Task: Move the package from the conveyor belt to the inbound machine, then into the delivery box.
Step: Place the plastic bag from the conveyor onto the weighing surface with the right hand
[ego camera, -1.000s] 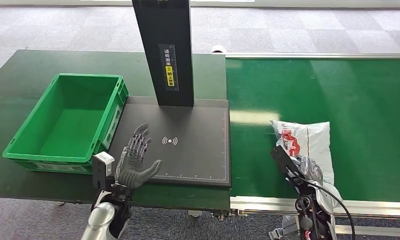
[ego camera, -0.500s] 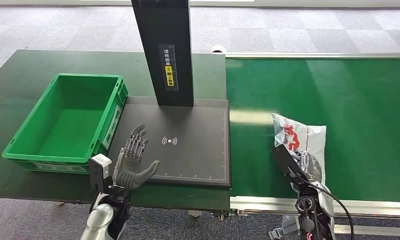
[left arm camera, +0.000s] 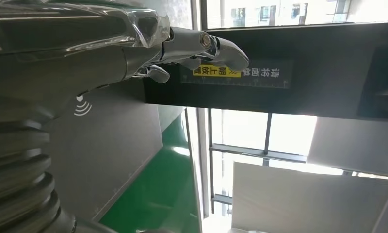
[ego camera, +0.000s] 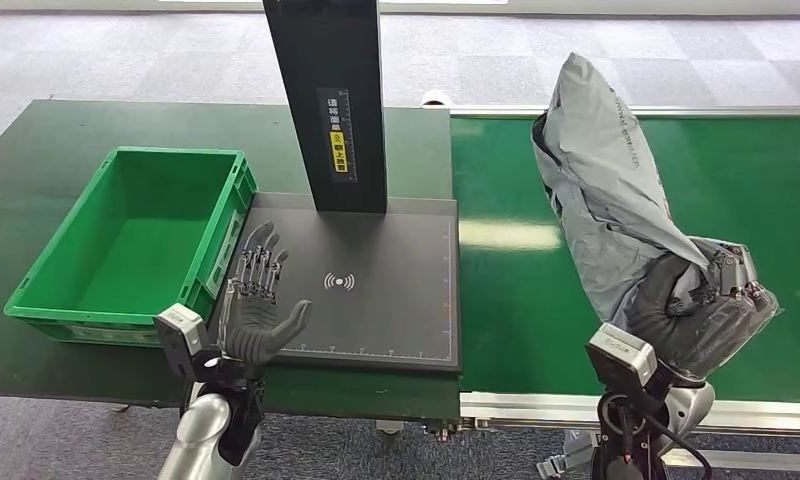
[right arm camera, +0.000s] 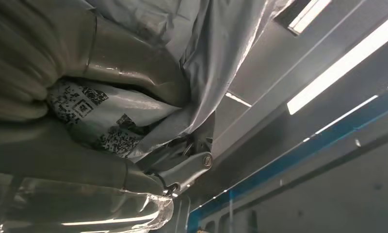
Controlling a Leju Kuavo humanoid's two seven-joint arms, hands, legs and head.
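My right hand (ego camera: 704, 300) grips the grey plastic package (ego camera: 609, 180) and holds it upright above the green conveyor belt (ego camera: 536, 300), clear of the belt surface. Up close in the right wrist view the package (right arm camera: 148, 73) shows a printed code label (right arm camera: 92, 114) pressed between the fingers. My left hand (ego camera: 257, 310) is open with fingers spread, hovering over the near left corner of the black inbound machine plate (ego camera: 376, 285). The green delivery box (ego camera: 46, 285) stands at the left with nothing in it.
The machine's black upright column (ego camera: 331, 100) with a yellow label rises at the back of the plate, and appears in the left wrist view as a dark column (left arm camera: 279, 73). Dark green table (ego camera: 66, 130) lies under box and machine. Grey carpet floor beyond.
My right hand has lifted the package off the belt and swung it upright; a second ago it lay flat. My left hand shifted slightly left and toward the box.
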